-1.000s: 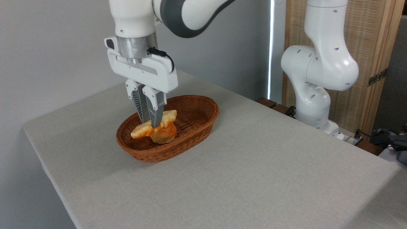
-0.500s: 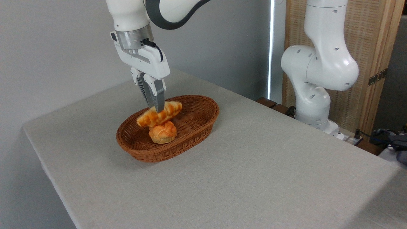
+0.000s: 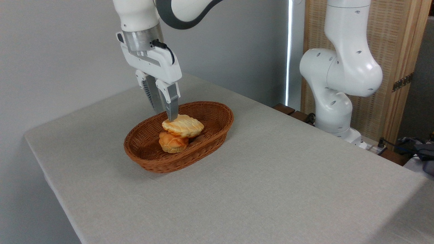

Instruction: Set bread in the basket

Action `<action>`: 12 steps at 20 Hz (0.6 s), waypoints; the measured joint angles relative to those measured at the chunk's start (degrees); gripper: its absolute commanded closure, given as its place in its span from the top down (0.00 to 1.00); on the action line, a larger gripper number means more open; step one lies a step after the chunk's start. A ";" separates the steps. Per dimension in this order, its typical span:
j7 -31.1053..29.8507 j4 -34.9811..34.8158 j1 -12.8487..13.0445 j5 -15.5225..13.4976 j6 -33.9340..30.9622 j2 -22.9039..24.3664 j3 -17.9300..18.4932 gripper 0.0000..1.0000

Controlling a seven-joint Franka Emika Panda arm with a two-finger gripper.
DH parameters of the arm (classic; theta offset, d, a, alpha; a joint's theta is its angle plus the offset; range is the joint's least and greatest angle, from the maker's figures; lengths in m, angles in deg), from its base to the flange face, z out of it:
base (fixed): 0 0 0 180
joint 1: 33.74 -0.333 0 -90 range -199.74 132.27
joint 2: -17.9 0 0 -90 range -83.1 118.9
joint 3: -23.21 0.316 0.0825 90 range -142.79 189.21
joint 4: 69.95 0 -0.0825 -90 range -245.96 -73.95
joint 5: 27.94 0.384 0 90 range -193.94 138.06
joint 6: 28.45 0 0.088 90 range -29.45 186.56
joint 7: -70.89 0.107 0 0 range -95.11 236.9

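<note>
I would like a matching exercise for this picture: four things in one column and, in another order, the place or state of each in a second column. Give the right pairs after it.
Things:
1. bread
2. round orange bun
3. basket
4. gripper

Places or states:
A. stands on the grey tablecloth
B. lies on the basket floor, partly under the loaf
C. fingers pointing down, tips at the loaf's left end
D. rests on top of the bun, inside the basket

Pairs: 1-D, 2-B, 3-A, 4-C
</note>
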 measured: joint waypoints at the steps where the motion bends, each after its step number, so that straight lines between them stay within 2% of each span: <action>1: 0.03 0.97 -0.12 0.01 0.00 0.13 1.20 1.00; 6: 0.41 5.56 -0.56 0.03 0.00 0.73 8.27 1.00; 10: 3.81 7.51 -0.94 0.03 0.00 0.74 13.89 1.00; 12: 7.67 7.63 -1.00 0.03 -0.03 0.74 16.32 1.00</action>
